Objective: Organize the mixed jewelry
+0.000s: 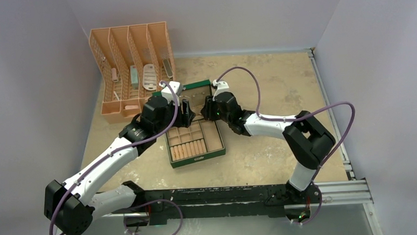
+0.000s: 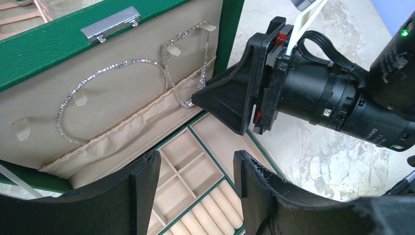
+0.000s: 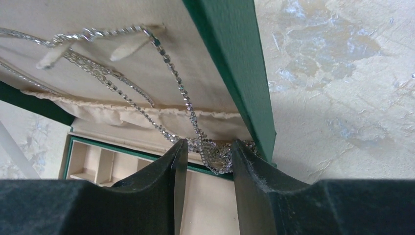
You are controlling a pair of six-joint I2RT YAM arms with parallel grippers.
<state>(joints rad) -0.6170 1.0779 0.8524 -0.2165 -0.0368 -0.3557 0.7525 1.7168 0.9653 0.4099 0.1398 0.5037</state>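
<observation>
The green jewelry box (image 1: pixel 196 158) stands open in the middle of the table, its lid (image 1: pixel 196 86) upright at the back. Silvery glittering chains (image 2: pixel 122 62) hang from tabs on the lid's beige lining above a fabric pocket (image 2: pixel 112 139). My right gripper (image 3: pixel 209 144) is open, its fingertips on either side of the chain's dangling cluster (image 3: pixel 218 159) at the lid's lower right corner, not pinching it. My left gripper (image 2: pixel 195 161) is open and empty, hovering over the box's small compartments (image 2: pixel 183 169) and ring rolls (image 2: pixel 215 210). Both grippers (image 1: pixel 187 112) (image 1: pixel 206 108) face each other at the lid.
A peach slotted organizer rack (image 1: pixel 129 41) holding a few small items stands at the back left, close behind the left arm. A metal rail (image 1: pixel 330 116) runs along the table's right edge. White walls enclose the table.
</observation>
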